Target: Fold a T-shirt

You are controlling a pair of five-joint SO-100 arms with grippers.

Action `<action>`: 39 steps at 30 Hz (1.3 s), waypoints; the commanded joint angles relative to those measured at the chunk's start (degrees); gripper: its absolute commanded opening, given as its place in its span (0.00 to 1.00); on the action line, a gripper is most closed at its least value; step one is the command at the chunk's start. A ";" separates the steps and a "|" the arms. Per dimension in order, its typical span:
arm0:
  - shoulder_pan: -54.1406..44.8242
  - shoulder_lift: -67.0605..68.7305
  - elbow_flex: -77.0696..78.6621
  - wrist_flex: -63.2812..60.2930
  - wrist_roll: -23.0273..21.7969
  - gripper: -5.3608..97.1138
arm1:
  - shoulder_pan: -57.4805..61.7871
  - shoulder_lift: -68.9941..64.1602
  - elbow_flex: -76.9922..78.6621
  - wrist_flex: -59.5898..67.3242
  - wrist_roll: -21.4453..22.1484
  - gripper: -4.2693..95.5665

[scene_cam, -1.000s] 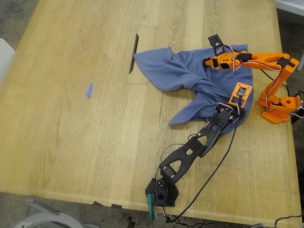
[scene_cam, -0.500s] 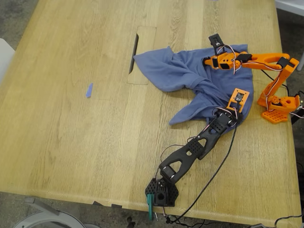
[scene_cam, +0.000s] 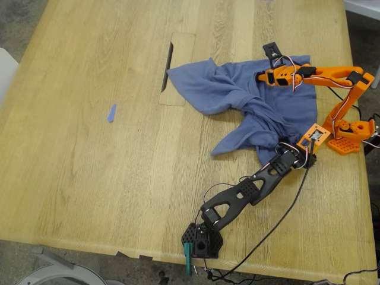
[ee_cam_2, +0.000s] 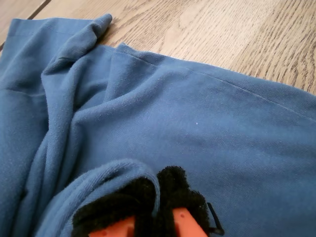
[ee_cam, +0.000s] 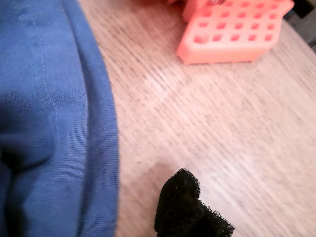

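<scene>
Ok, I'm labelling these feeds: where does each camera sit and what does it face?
Exterior view: high above, looking down on the table, the T-shirt and both arms.
First wrist view: on my first hand, facing the shirt's edge and the orange arm base; one black pad shows.
Second wrist view: on my second hand, facing cloth pinched between its pads.
Shared: all show the T-shirt.

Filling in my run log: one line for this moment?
T-shirt crumpled, unfolded | my second gripper pinching a fold | my first gripper over table beside hem
</scene>
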 commanded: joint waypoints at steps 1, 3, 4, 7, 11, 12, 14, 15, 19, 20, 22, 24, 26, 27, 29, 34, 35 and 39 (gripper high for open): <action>-0.79 4.66 -2.11 0.26 2.20 0.78 | 0.88 3.60 -0.18 0.44 -0.26 0.04; -0.70 4.66 -2.11 0.00 5.01 0.79 | 0.62 4.13 0.18 0.79 -0.35 0.04; -0.70 4.48 -2.11 -1.58 6.33 0.79 | 0.53 4.48 0.44 0.97 -0.35 0.04; -0.35 3.08 -2.11 -8.00 8.17 0.79 | 0.26 5.36 1.23 1.41 -0.35 0.04; 0.44 1.41 -2.11 -8.61 11.25 0.79 | -0.09 6.68 2.46 1.93 -0.44 0.04; 0.79 0.97 -2.11 -8.61 11.60 0.79 | -0.09 6.94 2.72 2.11 -0.44 0.04; 1.32 -0.18 -2.11 -8.79 12.74 0.79 | -0.09 7.56 3.25 2.29 -0.53 0.04; 1.41 -0.88 -2.11 -9.40 13.18 0.78 | -0.18 7.73 3.43 2.37 -0.53 0.04; 1.32 -3.78 -2.02 -11.34 14.85 0.78 | -0.79 8.53 4.13 2.64 -0.62 0.04; 0.88 -4.39 -2.02 -11.69 15.47 0.78 | -0.97 8.70 4.22 2.64 -0.62 0.04; 0.00 -5.71 -2.02 -12.30 16.88 0.78 | -1.49 8.79 4.31 2.72 -0.62 0.04; -0.88 -6.77 -2.02 -12.83 18.63 0.77 | -1.93 8.88 4.31 2.90 -0.62 0.04; -1.49 -7.65 -2.02 -12.83 19.42 0.75 | -2.20 8.88 4.31 2.99 -0.62 0.04; -1.76 -8.09 -2.02 -12.66 20.13 0.73 | -2.29 8.88 4.31 3.16 -0.62 0.04; -2.11 -8.53 -2.02 -10.72 20.92 0.71 | -2.37 8.88 4.39 3.16 -0.70 0.04; -3.16 -9.67 -2.02 -8.53 24.79 0.65 | -2.29 9.32 4.48 3.16 -0.70 0.04; -3.60 -9.67 -2.02 -8.53 25.49 0.64 | -2.29 9.58 4.57 3.16 -0.70 0.04; -5.27 -9.93 -2.02 -5.27 26.19 0.62 | -1.93 10.72 5.27 3.16 -0.70 0.04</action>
